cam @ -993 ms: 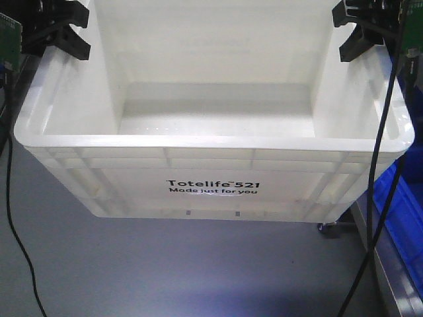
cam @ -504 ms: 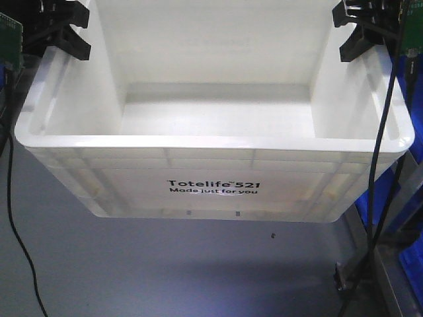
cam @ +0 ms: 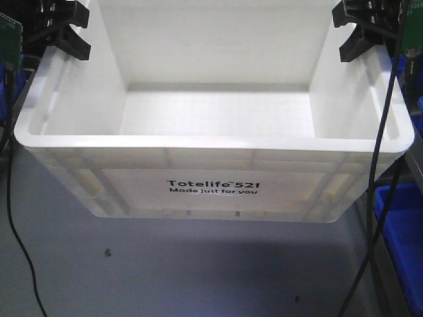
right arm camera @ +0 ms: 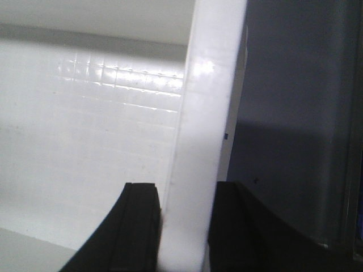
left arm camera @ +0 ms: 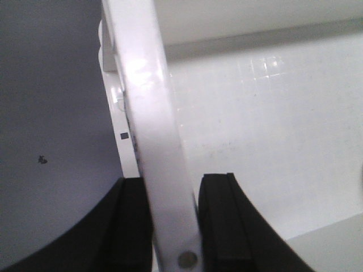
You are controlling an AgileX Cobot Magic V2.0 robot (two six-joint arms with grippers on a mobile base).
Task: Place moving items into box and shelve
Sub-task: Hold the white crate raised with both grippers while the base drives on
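Box (cam: pixel 211 140), the big white tote with "Totelife 521" printed on its front, fills the middle of the front view and hangs clear of the grey floor (cam: pixel 165 277), its shadow lying beneath it. It is carried by its two side rims. The left gripper (cam: pixel 56 30), in the upper left of the frame, pinches the left rim: in the left wrist view one black finger presses the outside of the rim and the other the inside. The right gripper (cam: pixel 360 30), in the upper right, clamps the right rim the same way.

No plush toys appear in any view, and the part of the box's bottom that shows is bare white. So whether the packing step is done cannot be told from here. With the box lifted off the floor and held by both arms, the work looks to be in its shelving part, and setting the box on a shelf is still to come. Part of a grey shelf rack is in sight at the right edge of the front view.

Compared with half a second ago, the box and both grips sit at the same spot in the frame, while the surroundings have slid. The blue bins (cam: pixel 400 224) at the right edge are placed differently, and a dark speck (cam: pixel 107 251) now lies at lower left. This suggests that the base is travelling or turning with its load.
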